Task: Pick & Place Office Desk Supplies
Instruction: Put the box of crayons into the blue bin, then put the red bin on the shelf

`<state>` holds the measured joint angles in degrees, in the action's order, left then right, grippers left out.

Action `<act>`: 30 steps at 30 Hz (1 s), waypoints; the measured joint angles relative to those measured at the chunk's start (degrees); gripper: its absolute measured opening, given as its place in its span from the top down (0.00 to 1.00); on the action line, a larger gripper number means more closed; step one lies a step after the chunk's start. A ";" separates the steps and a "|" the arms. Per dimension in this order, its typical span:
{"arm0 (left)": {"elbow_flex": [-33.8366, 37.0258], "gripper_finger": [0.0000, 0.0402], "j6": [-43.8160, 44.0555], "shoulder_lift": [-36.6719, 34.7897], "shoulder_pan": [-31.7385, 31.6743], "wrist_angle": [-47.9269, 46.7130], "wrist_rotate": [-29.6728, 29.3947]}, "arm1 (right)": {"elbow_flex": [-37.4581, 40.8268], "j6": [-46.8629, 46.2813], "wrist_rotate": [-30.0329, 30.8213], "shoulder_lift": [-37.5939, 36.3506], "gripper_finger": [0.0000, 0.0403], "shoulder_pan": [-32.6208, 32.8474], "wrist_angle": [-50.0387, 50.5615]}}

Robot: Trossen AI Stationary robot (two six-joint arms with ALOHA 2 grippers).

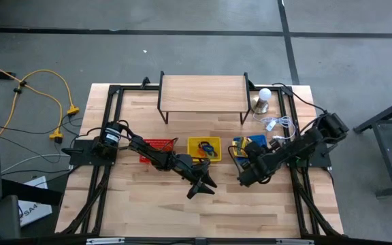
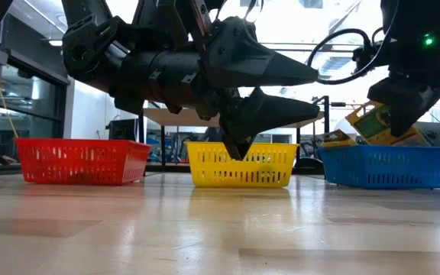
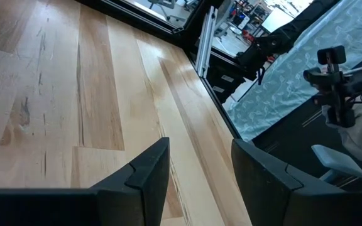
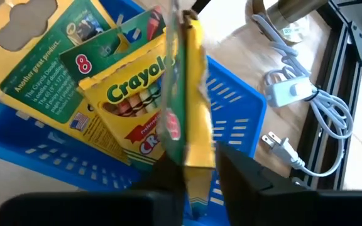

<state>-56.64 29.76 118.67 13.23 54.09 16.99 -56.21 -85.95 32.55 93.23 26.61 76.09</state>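
Observation:
My right gripper (image 4: 197, 164) is shut on a flat yellow-and-green crayon box (image 4: 190, 75), seen edge-on, at the blue basket (image 4: 234, 119). Two more crayon boxes (image 4: 121, 94) lean in that basket. In the low view the right gripper (image 2: 392, 114) hangs over the basket (image 2: 388, 168) with the held box (image 2: 373, 122) tilted. My left gripper (image 1: 201, 189) is open and holds nothing. It sits near the table's middle, in front of the yellow basket (image 1: 204, 148), with its fingers level above the wood (image 2: 312, 92). My right gripper pinches the crayon box between its two fingers by one narrow end (image 4: 193, 154), across the box's thin side. The box stands out beyond the fingers and is tilted over the blue basket. Whether its far end touches the other boxes, I cannot tell.
A red basket (image 1: 156, 145) stands left of the yellow one, which holds small blue and dark items. Behind them is a wooden riser (image 1: 203, 95). A white bulb on a metal base (image 1: 264, 96) and a white cord with a plug (image 4: 300, 107) lie beside the blue basket.

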 joint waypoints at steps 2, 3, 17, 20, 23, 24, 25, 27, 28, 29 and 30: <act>0.01 0.59 0.00 0.00 0.00 -0.01 0.00 | 0.00 -0.43 0.08 -0.01 0.79 0.00 0.01; 0.02 0.59 0.00 0.00 0.00 0.01 0.00 | 0.00 -1.04 0.35 -0.08 0.76 0.00 0.04; 0.02 0.59 0.00 0.00 0.00 0.01 -0.02 | 0.00 -1.39 0.51 -0.22 0.49 0.00 -3.68; 0.02 0.59 0.00 0.00 0.00 0.01 -0.02 | 0.00 -0.92 0.49 -0.47 0.46 0.00 -6.51; 0.02 0.59 -0.02 0.00 0.00 0.01 -0.02 | 0.00 0.33 0.42 -1.56 0.44 0.00 -8.54; 0.02 0.59 0.00 0.00 0.00 0.01 -0.02 | -0.01 0.54 0.38 -2.21 0.43 0.00 -8.95; 0.02 0.59 0.00 0.00 0.00 0.01 -0.02 | -0.16 0.66 0.33 -2.85 0.43 0.00 -8.77; 0.02 0.59 0.00 0.00 0.00 0.01 -0.02 | -1.07 1.95 0.31 -4.22 0.43 0.00 -7.83; 0.02 0.59 -0.01 0.00 0.00 0.01 -0.03 | -1.75 3.16 0.31 -5.05 0.43 0.00 -7.25; 0.02 0.59 -0.01 0.00 0.00 0.01 -0.02 | -2.51 4.13 0.31 -5.92 0.43 0.00 -6.38; 0.02 0.59 -0.01 0.00 0.00 0.01 -0.02 | -3.24 5.15 0.32 -6.81 0.43 0.00 -5.76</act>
<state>-56.62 29.75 118.67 13.23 54.11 16.97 -59.45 -80.80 32.87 86.42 26.61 70.34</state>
